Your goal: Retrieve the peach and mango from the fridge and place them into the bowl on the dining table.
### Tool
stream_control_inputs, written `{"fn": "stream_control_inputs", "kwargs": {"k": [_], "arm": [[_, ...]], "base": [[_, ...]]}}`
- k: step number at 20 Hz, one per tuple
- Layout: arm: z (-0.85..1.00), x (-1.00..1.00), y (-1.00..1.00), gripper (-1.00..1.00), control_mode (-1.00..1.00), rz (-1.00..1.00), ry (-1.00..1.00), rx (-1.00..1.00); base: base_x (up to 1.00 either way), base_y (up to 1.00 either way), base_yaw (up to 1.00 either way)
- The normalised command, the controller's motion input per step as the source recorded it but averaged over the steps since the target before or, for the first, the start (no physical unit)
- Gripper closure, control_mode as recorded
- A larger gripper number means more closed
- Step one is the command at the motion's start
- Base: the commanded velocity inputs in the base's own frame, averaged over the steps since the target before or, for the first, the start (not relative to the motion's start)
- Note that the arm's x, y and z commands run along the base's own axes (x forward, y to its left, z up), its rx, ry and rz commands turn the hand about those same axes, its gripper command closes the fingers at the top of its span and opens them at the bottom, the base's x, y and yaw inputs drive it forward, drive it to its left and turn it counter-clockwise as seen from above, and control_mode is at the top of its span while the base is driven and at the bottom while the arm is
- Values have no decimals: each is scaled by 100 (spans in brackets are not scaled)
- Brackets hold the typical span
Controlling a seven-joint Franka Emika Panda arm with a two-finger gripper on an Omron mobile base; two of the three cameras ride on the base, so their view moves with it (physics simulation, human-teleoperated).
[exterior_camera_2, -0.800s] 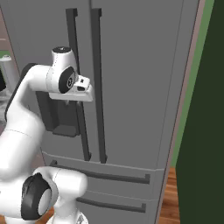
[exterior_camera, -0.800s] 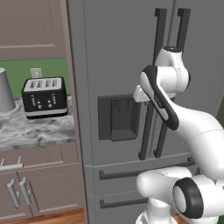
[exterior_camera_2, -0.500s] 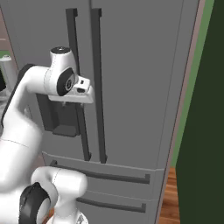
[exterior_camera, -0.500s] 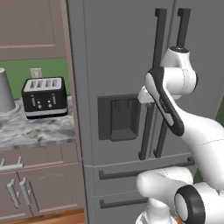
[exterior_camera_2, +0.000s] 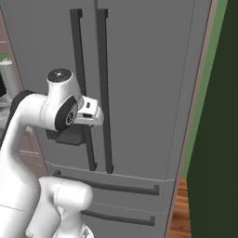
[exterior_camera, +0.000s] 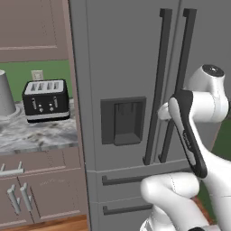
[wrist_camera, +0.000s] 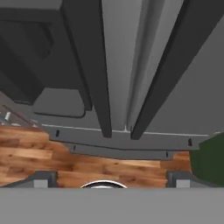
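Opening step: fridge point(exterior_camera: 122, 67) doors both shut, so peach and mango are presumably inside. Hand point(exterior_camera_2: 95, 114) is up close in front of the two long dark handles point(exterior_camera_2: 90, 88) near the centre seam, fingers spread wide, holding nothing; touching a handle or not, cannot tell. In the hand view the fingertips point(wrist_camera: 43, 178) sit far apart with both handle bars ahead. Next move probably calls for centring one bar between the fingers, closing on it, then pulling the door out along its hinge arc. Toaster point(exterior_camera: 45, 100) sits on the surface point(exterior_camera: 36, 135) at the left.
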Motion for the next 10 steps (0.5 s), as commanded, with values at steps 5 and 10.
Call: {"fn": "stream_control_inputs", "kwargs": {"k": [5,10], "arm": [[-23,-44,-14,-100,-100,-3,-16,0],[-11,-22,0,-100,-100,-3,-12,0]], "base": [[0,0,0],[0,0,0]]}}
